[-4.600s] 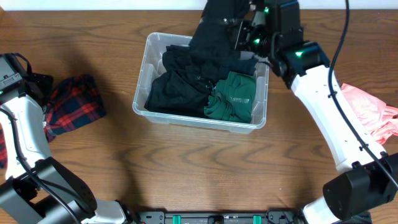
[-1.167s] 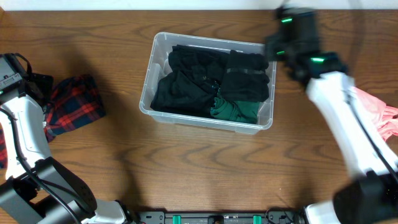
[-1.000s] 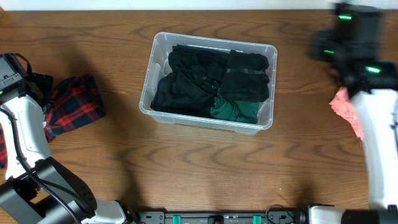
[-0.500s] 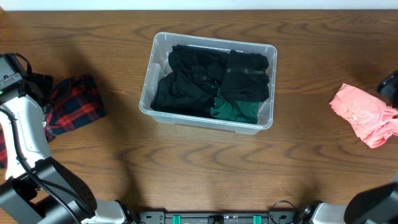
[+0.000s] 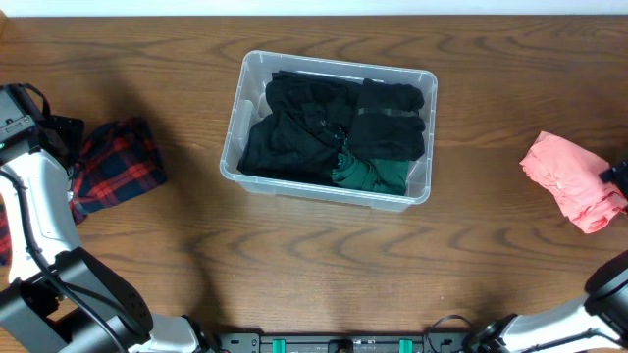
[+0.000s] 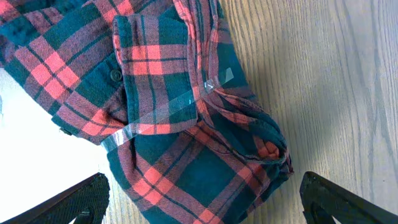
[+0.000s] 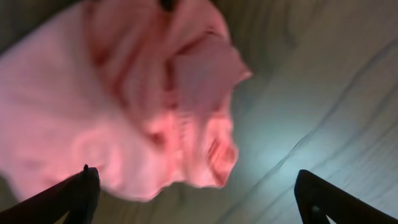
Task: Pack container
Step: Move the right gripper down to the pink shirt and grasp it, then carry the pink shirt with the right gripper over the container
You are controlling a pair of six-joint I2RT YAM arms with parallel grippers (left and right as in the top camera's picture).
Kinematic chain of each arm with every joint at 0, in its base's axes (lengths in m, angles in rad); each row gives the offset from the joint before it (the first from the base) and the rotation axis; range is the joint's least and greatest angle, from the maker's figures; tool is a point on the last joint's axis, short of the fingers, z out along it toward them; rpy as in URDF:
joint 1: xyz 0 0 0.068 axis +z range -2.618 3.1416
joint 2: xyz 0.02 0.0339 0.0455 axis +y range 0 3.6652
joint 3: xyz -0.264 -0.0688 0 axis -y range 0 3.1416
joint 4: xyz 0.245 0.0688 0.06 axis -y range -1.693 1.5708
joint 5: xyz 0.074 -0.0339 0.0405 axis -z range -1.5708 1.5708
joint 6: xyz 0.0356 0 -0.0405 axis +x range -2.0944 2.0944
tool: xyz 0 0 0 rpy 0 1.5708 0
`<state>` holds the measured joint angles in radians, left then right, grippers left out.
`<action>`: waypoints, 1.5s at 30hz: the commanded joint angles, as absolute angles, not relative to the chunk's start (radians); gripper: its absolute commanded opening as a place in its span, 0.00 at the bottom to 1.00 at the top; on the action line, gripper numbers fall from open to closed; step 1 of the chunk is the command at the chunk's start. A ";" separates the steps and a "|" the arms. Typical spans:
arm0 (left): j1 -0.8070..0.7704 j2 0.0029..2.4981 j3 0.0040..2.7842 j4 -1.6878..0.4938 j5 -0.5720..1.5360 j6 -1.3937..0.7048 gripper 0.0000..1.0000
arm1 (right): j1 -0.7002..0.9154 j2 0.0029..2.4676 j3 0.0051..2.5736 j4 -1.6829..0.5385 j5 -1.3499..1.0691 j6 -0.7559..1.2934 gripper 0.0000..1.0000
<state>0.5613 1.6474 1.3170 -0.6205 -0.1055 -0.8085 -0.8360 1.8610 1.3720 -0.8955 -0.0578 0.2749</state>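
Note:
The clear plastic container point(image 5: 236, 116) stands at the table's middle, holding black clothes point(image 5: 304, 127) and a green garment point(image 5: 371, 175). A red and teal plaid shirt point(image 5: 118, 165) lies crumpled at the left. My left gripper point(image 6: 202, 208) hangs open above the plaid shirt point(image 6: 180, 106), its fingertips point(image 6: 74, 199) wide apart and touching nothing. A pink garment point(image 5: 571, 179) lies at the far right. My right gripper point(image 7: 199, 199) hovers open over the pink garment point(image 7: 124, 99), which is blurred; only part of that arm point(image 5: 616, 175) shows overhead.
Bare wooden tabletop point(image 5: 324, 265) surrounds the container on all sides. A white patch point(image 6: 31, 143) shows beside the plaid shirt in the left wrist view. The left arm point(image 5: 34, 196) runs along the table's left edge.
The right arm let the black garment go into the container, swung to the far right over the pink garment, and its jaws opened. The left arm has not moved.

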 commanded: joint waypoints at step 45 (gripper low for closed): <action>0.566 1.656 1.317 -0.620 -0.121 -0.810 0.98 | -0.367 1.751 1.590 -0.638 -0.562 0.128 0.01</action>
